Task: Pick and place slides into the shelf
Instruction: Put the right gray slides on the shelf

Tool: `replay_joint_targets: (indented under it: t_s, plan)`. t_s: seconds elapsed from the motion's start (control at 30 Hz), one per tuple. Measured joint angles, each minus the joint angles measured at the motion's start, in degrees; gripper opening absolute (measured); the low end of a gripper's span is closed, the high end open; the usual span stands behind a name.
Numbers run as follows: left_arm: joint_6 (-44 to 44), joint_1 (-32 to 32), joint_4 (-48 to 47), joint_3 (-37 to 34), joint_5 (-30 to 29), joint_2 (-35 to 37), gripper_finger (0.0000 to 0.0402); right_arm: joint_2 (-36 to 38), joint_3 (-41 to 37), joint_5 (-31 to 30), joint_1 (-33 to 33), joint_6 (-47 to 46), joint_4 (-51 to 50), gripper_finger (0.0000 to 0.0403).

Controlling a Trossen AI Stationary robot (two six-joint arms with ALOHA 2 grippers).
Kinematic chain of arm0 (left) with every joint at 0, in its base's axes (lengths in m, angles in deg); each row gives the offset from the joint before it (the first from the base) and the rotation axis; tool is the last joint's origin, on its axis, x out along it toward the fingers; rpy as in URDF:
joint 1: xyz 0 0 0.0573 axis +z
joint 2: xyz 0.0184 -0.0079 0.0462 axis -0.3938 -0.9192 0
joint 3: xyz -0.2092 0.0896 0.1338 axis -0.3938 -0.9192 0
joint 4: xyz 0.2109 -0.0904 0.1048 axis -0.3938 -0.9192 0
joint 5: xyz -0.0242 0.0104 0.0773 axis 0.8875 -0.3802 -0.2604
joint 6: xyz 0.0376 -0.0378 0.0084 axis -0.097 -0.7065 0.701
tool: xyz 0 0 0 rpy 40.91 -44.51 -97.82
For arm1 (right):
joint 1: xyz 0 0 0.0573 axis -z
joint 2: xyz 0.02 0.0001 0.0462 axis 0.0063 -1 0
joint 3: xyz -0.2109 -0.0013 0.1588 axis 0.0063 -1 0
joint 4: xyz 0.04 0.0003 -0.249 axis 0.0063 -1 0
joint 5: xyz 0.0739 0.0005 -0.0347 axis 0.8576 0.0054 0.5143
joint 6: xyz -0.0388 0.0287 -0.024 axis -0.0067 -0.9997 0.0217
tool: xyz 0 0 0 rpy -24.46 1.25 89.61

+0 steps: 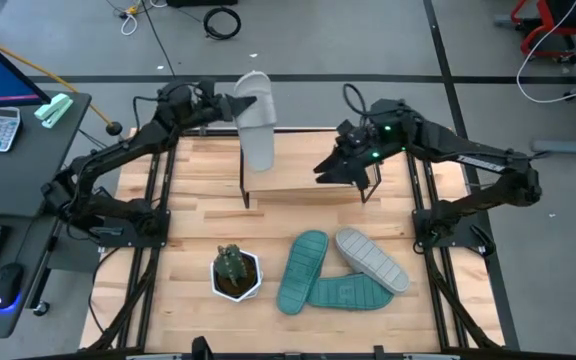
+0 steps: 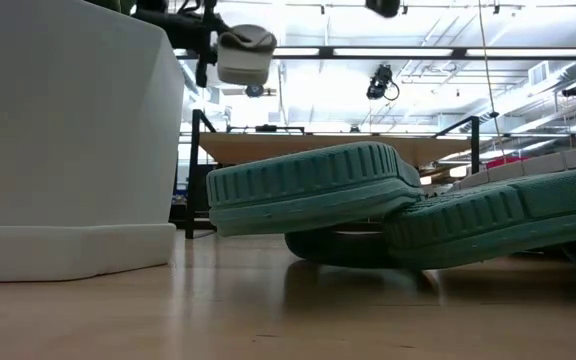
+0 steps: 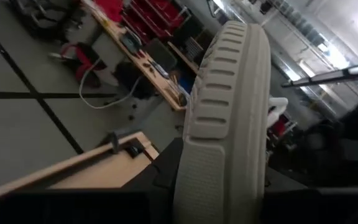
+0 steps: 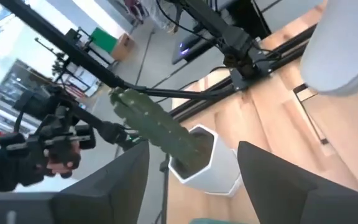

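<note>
A potted cactus [image 1: 234, 271] in a white pot sits near the front of the tabletop [image 1: 193, 200], just left of the three slides lying there. Two teal slides [image 1: 301, 270] [image 1: 349, 293] overlap, one propped on the other, and a grey slide [image 1: 372, 259] rests against them on the right. Behind them stands the shelf [image 1: 308, 165], its board bare.

The left claw [image 1: 230, 104] is clamped on the toe of the second grey slide [image 1: 257, 128], holding it raised over the shelf's left end, heel hanging toward the board. The right claw [image 1: 340, 165] hovers over the shelf's right end with its fingers [image 4: 283, 174] spread apart, holding nothing.
</note>
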Motion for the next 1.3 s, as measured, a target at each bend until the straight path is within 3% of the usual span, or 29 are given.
replay_joint_targets:
  t_s: [0.2,0.6,0.97,1.3]
  plan:
    - [0.3,1.4,-0.7,0.0,0.5,-2.6,0.0091,2.7,0.0,-5.3,0.1,1.0,-1.8,0.0244]
    - [3.1,2.2,-0.5,0.0,3.0,-11.8,0.0090,-0.2,0.0,-6.5,-2.3,0.9,-2.5,0.0242]
    - [5.8,6.0,-0.8,0.0,3.7,-12.1,0.0090,-2.7,0.0,-13.6,-8.7,0.8,-2.6,0.0242]
    - [5.0,4.9,-0.9,0.1,4.6,-12.1,0.0089,-2.9,0.0,-16.0,-8.7,0.7,-2.6,0.0240]
